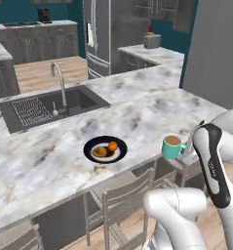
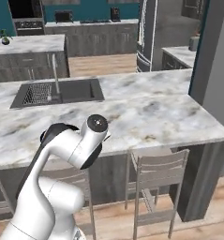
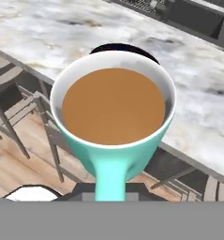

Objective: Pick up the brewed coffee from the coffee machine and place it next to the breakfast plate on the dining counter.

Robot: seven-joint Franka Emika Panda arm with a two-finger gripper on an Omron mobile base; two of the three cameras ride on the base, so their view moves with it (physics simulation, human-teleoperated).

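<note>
Teal ceramic mug of brown coffee (image 3: 114, 122) fills my hand camera.
Gripper (image 1: 190, 150) clamped on its handle; mug above the marbled dining counter's (image 1: 152, 112) near edge, right of the navy plate (image 1: 105, 149).

One mug (image 1: 172, 146), one plate (image 1: 105, 149), one sink (image 1: 49, 106), one faucet (image 1: 59, 83), at least three chairs (image 2: 158, 187).

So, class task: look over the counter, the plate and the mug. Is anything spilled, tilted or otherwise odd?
Nothing stands out. The mug is upright with its coffee level and unspilled, held by its handle in the end effector at the dining counter's edge. The plate lies flat with its food on it.
</note>
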